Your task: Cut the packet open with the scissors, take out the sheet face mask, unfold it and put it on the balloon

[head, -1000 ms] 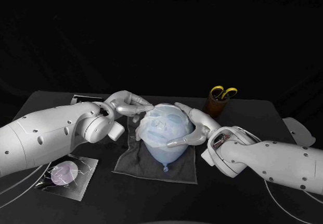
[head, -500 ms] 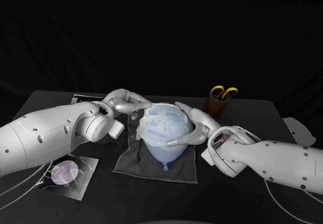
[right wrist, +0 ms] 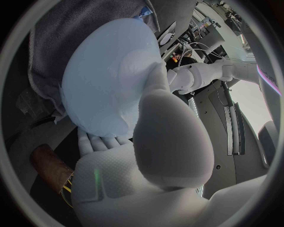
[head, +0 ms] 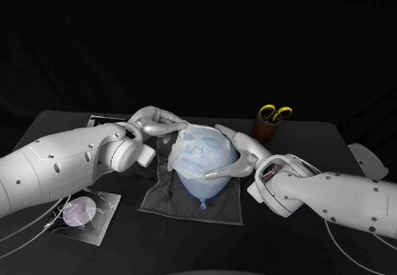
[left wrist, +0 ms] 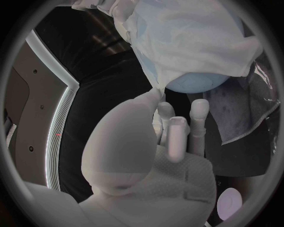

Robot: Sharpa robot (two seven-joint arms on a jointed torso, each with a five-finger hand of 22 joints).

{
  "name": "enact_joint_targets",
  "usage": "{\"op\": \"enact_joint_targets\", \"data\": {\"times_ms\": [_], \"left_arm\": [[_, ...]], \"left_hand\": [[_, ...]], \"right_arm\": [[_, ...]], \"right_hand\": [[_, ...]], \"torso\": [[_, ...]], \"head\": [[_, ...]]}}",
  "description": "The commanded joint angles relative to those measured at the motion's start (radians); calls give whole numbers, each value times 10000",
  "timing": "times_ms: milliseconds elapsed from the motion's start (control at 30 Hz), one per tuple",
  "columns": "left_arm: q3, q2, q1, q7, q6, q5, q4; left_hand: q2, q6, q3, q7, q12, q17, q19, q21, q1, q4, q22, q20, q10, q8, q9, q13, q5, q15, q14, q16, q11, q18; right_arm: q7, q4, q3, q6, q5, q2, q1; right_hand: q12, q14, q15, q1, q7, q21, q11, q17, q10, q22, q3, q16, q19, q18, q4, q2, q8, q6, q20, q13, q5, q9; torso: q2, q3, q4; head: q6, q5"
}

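Since a second ago the left hand (head: 155, 122) is nudged toward the far edge of the table, at the top left edge of the sheet face mask (head: 200, 152). Fingers touch it; a pinch cannot be told. Mask is draped on the balloon (head: 201, 188) mid-desk (head: 60, 130), which is cupped by the right hand (head: 243, 155), fingers spread. Only smoothing is judged left.

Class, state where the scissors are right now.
In the head view, the scissors stand handles-up in a brown holder near the far edge of the table, right of the balloon, just beyond the right hand.
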State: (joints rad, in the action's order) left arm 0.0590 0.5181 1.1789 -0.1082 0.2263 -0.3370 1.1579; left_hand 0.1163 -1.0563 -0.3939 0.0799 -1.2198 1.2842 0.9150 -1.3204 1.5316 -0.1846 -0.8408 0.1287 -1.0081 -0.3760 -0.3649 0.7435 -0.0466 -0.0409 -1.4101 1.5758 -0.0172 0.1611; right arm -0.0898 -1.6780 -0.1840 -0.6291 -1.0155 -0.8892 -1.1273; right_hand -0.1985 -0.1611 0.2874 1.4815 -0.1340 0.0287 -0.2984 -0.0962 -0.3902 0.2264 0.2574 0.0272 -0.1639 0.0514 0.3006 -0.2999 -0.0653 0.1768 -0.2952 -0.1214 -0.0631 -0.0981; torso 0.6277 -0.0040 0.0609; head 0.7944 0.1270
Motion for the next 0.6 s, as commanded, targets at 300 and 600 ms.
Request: {"op": "enact_joint_targets", "data": {"times_ms": [300, 600], "left_arm": [[-25, -352, 21, -533, -590, -1411, -674], [-36, -560, 71, -887, -414, -1659, -1074]], "left_hand": [[68, 17, -23, -69, 120, -86, -47, 5, -180, -21, 16, -16, 24, -49, -804, -198, -15, -13, -2, -46, 155, -83], [73, 14, -23, -73, 133, -108, 11, -16, -186, -20, -46, -16, 35, -49, -803, -219, -15, -16, 11, -47, 159, -96]], "right_arm": [[-341, 1, -92, 401, -30, 31, 119], [-347, 8, -92, 389, -30, 48, 123]], "right_hand": [[-81, -60, 19, 93, -1364, 44, -7, 1, -73, 1, -80, 6, -100, 160, 21, 1, -72, 102, 10, -14, -67, -20], [-104, -56, 18, 104, -1380, 44, -6, 6, -92, -3, -103, 7, -101, 161, 21, 10, -80, 116, 10, -15, -67, -29]], "torso": [[-18, 2, -12], [3, 5, 7]], "head": [[44, 7], [62, 10]]}}
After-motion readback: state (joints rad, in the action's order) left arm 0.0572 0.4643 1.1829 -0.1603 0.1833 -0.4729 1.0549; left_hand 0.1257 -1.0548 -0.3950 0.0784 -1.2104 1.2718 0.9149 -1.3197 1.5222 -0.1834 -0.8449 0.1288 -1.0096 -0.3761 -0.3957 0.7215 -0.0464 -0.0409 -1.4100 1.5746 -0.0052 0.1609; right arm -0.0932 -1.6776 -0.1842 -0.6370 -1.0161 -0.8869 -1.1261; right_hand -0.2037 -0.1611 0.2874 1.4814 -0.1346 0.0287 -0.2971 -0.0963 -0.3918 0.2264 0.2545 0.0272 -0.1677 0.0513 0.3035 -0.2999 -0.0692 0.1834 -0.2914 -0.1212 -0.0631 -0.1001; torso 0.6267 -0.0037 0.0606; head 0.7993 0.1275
